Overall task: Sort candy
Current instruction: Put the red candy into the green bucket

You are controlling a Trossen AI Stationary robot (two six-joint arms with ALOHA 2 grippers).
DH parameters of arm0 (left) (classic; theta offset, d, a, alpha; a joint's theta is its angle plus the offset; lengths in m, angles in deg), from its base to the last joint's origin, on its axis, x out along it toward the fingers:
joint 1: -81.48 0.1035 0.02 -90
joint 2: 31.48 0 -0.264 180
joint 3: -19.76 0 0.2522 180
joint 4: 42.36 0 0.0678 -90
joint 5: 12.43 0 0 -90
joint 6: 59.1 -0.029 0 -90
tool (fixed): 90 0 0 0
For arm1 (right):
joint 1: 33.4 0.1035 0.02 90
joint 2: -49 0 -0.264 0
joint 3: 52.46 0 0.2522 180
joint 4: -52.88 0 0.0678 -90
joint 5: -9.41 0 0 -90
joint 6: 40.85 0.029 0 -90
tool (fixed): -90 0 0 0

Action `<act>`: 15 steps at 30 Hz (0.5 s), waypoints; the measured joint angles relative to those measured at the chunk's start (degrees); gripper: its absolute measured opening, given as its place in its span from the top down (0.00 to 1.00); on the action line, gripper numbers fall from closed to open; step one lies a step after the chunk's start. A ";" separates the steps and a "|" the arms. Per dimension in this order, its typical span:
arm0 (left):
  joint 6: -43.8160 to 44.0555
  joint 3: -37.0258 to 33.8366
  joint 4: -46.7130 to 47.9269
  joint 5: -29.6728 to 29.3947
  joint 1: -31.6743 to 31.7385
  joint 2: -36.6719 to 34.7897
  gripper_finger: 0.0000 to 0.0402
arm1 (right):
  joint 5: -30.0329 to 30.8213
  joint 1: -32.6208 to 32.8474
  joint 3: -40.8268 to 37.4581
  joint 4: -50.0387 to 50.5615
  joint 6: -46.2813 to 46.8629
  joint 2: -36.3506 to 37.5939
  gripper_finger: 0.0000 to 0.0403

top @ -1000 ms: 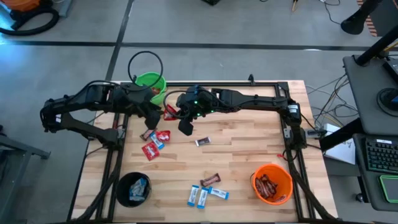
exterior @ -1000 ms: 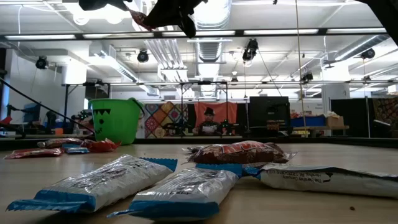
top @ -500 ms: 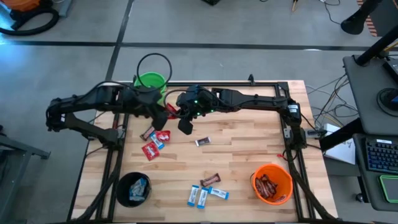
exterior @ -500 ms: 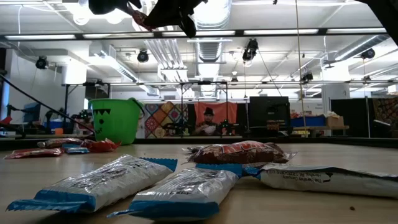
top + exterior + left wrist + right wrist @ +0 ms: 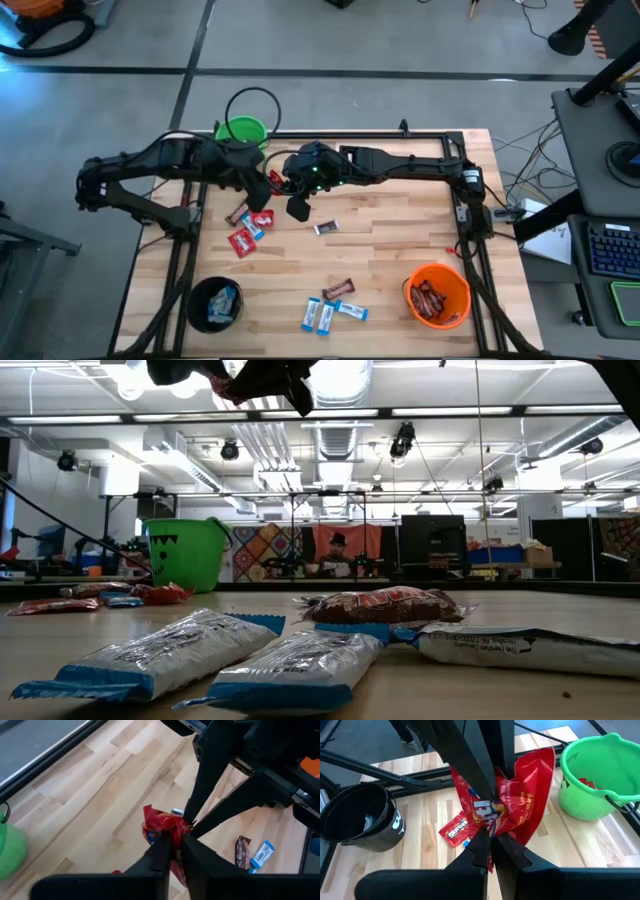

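Observation:
A crumpled red candy packet (image 5: 275, 181) hangs above the table's far left part, close to the green bucket (image 5: 241, 132). My left gripper (image 5: 267, 181) comes at it from the left and my right gripper (image 5: 286, 184) from the right; the right is shut on it and the left is still closing. The low view shows the packet (image 5: 228, 387) high up between the two dark grippers. Further candy lies on the table: red packets (image 5: 242, 240), brown bars (image 5: 338, 290) and blue-and-white packets (image 5: 320, 316). My left gripper has one crumpled end of the red packet (image 5: 166, 831) between its two fingers, slanting down from the table's left. The packet is lifted clear of the table. My right gripper pinches the packet's opposite end (image 5: 493, 826) between its two fingers, slanting down from the table's right. The rest of the wrapper spreads out beyond the fingertips (image 5: 527, 785), clear of the table.
A black bucket (image 5: 214, 303) with blue-and-white packets stands at the near left. An orange bucket (image 5: 438, 295) with brown bars is at the near right. A brown bar (image 5: 327, 228) lies mid-table. The dark frame rail (image 5: 400, 134) runs along the far edge.
My left gripper has moved toward the table's right, up to the red packet that my right gripper holds in the air, and now has its fingers on it. My right gripper and the packet have stayed in place.

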 joint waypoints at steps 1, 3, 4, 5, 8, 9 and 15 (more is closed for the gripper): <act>0.01 0.00 -0.02 0.02 0.00 -0.08 0.97 | 0.00 0.00 0.00 -0.06 -0.04 0.00 0.98; -0.12 0.00 -0.01 0.18 0.00 -0.25 0.98 | -0.02 0.00 0.00 -0.14 -0.17 0.00 0.98; -0.13 0.00 -0.02 0.32 0.00 -0.32 0.98 | -0.02 0.00 0.00 -0.17 -0.21 0.00 0.98; -0.14 0.00 -0.01 0.45 0.00 -0.37 0.99 | -0.02 0.00 0.00 -0.17 -0.26 0.00 0.98; -0.12 0.00 -0.02 0.79 0.00 -0.55 1.00 | -0.05 0.00 0.00 -0.19 -0.20 0.00 0.98; -0.12 0.00 -0.03 0.93 0.00 -0.59 1.00 | -0.08 0.00 0.00 -0.21 -0.20 0.00 0.98; -0.21 -0.02 0.30 0.90 0.02 -0.65 1.00 | 2.45 0.02 0.00 -0.17 -0.41 0.00 0.96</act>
